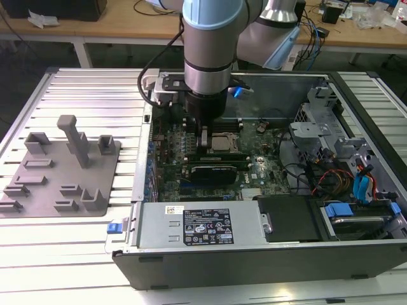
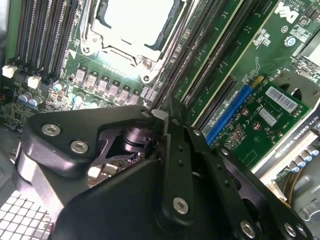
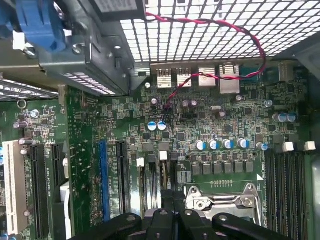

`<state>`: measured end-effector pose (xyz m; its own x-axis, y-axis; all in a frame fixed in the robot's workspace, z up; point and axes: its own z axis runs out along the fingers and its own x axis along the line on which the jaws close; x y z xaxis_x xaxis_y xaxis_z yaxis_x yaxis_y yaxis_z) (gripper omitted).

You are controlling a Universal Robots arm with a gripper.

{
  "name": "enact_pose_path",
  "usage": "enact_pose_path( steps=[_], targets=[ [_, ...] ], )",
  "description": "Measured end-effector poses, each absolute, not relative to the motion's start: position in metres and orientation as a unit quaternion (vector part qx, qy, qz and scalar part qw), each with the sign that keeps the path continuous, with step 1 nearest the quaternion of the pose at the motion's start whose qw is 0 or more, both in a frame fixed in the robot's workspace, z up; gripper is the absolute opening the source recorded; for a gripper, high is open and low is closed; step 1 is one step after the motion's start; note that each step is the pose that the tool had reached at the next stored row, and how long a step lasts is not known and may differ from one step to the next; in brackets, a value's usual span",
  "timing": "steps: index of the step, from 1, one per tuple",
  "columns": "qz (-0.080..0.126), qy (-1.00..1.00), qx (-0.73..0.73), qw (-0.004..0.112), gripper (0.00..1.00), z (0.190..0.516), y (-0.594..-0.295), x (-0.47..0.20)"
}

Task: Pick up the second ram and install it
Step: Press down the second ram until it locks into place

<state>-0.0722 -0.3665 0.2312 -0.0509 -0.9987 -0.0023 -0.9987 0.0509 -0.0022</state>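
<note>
Seating step: the claw (image 1: 203, 136) sits low over the motherboard (image 1: 254, 166) slots beside the CPU socket (image 1: 226, 143).
Its fingers (image 3: 167, 200) look closed on nothing, beside the upright ram sticks; next comes even downward pressure.

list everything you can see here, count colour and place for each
computer case: one, dark grey, open on the slatted table
motherboard: one, green, inside the case
CPU socket: one, silver, mid-board, beside the claw
memory slots: several, black, flanking the socket
expansion card: one, black, below the socket in the exterior view
power supply: one, grey with a label, at the case's near edge
drive bays: grey metal with blue tabs, at the exterior view's right
fixture tray: one, grey, on the table at the exterior view's left
red-black wire: one twisted pair, near the rear ports
arm: one, silver-blue, above the case
claw: one, black, down at the slots beside the socket
</note>
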Motion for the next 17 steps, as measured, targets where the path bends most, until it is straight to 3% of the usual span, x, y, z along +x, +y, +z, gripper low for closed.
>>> enact_pose_path(
  steps=[11,17],
  targets=[
    [0.000,0.725,-0.689,0.002,0.08,0.230,-0.366,-0.072],
    [0.000,0.725,-0.689,0.002,0.08,0.252,-0.366,-0.072]
  ],
)
